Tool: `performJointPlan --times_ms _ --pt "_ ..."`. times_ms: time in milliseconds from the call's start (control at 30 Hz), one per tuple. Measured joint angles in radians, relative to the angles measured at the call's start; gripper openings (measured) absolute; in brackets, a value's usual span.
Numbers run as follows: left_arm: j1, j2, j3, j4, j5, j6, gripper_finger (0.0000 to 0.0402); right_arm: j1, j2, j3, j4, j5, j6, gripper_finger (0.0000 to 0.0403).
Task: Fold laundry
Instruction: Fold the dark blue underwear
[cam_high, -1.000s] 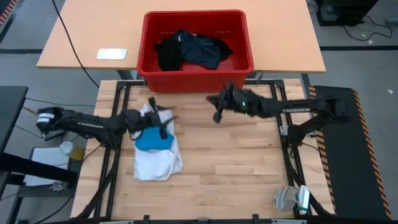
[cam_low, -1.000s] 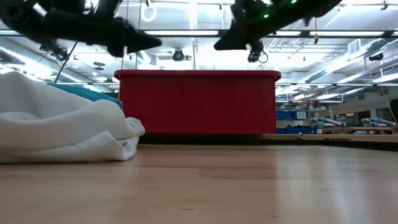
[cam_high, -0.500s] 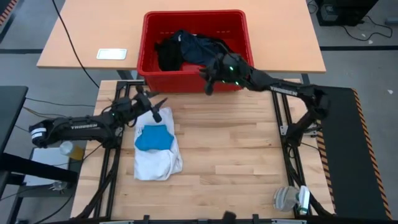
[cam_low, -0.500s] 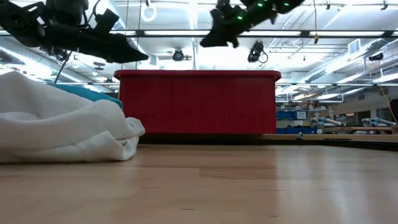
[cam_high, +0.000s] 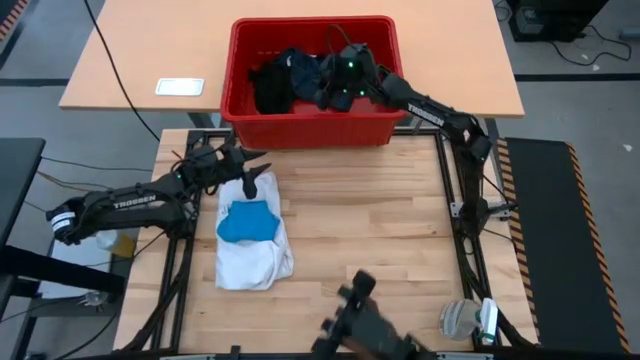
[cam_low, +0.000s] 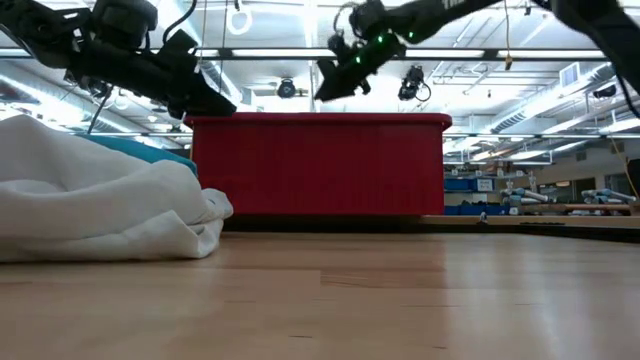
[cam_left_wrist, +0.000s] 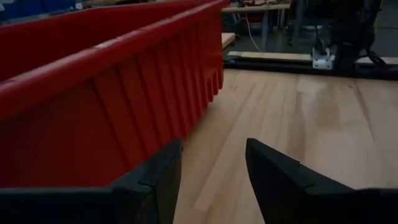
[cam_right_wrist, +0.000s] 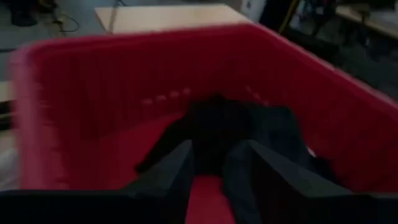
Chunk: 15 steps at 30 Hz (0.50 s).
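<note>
A folded white shirt lies on the wooden table's left half, with a small bright blue piece lying on top of it; both show in the low view, the shirt and the blue piece. Black garments lie heaped inside the red crate at the far edge. My left gripper hangs open just beyond the shirt's far end, pointing right along the crate wall. My right gripper hovers open inside the crate's rim, above the black garments.
The crate blocks the far edge. A dark blurred object juts in at the near edge. A clear plastic item sits off the near right corner and a cup off the left side. Bare wood spreads right of the shirt.
My right gripper has swung from above the table's far middle up and over the crate's rim, and now hangs over the black garments. My left gripper has drawn back from over the blue piece toward the far edge and rolled. The shirt and blue piece lie as before.
</note>
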Motion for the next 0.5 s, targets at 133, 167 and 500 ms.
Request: performJointPlan --times_ms 133,167,500 --pt "-0.002 0.000 0.000 -0.025 0.000 0.007 0.0180 -0.097 0.054 0.013 -0.014 -0.097 0.068 0.0209" --pt "-0.002 0.000 0.000 -0.028 0.000 0.007 0.0180 -0.120 0.071 0.013 -0.016 -0.124 0.088 0.0223" --pt "-0.002 0.000 0.000 -0.029 0.000 0.010 0.0180 -0.195 0.210 0.011 -0.139 -0.112 0.159 0.0359"
